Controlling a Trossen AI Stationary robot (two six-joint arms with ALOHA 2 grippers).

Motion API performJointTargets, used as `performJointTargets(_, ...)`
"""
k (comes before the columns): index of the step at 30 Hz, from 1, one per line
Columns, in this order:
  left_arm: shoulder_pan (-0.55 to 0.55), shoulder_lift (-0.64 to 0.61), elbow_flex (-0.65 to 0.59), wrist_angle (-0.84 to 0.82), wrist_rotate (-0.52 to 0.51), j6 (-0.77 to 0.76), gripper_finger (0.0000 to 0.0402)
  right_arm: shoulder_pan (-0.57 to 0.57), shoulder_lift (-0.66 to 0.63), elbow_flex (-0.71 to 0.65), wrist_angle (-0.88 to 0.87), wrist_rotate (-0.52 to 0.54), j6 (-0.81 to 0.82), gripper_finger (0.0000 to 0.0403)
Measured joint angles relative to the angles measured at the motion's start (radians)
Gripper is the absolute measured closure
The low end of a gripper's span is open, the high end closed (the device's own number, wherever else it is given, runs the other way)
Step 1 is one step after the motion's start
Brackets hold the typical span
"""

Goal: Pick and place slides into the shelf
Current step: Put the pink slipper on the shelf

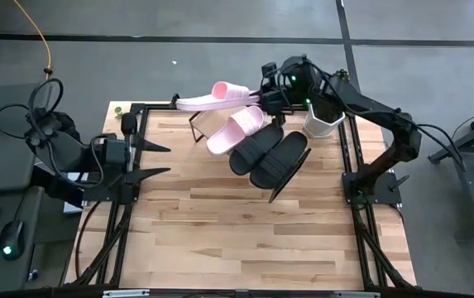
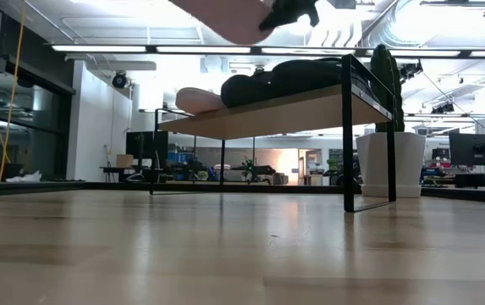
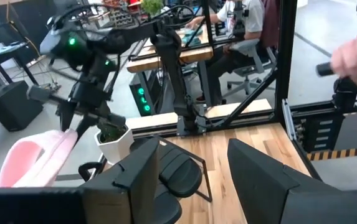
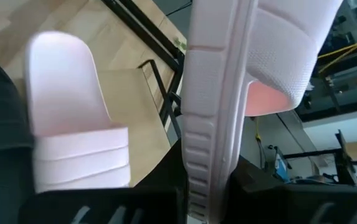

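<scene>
My right gripper (image 1: 263,93) is shut on a light pink slide (image 1: 216,97), high over the far left end of the shelf (image 1: 199,124). In the low view that slide (image 2: 234,17) shows at the top edge, above the shelf's board (image 2: 267,110). On the slanted board lie the other pink slide (image 1: 237,130) and two black slides (image 1: 257,146) (image 1: 280,160), soles down. My left gripper (image 1: 155,160) waits open at the table's left edge, its fingers (image 3: 134,180) pointing toward the shelf. My right gripper pinches the pink slide at the end of its sole nearer the strap (image 4: 206,180), one finger on the underside and one on the footbed. It reaches in slanting down from the table's right, along the slide's length. The slide is lifted clear, turned on its side, strap (image 4: 284,56) toward the far edge.
A white pot with a cactus (image 1: 323,122) stands at the shelf's right end, close under my right arm. The black table frame (image 1: 137,112) runs along the left, far and right edges. Bare wood (image 1: 245,232) fills the near half. A person's hand (image 3: 352,56) shows beyond the table.
</scene>
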Motion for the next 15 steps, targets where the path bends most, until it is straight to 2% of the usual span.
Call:
performJointTargets(7, 0.0, -0.043, 0.0, -0.007, -0.011, 0.0, 0.0222, -0.082, 0.098, 0.0, 0.059, -0.094, -0.055, 0.0381)
performJointTargets(15, 0.0, -0.057, 0.0, -0.013, -0.011, -0.005, 0.0222, -0.114, 0.176, 0.0, 0.1, -0.166, -0.094, 0.0381)
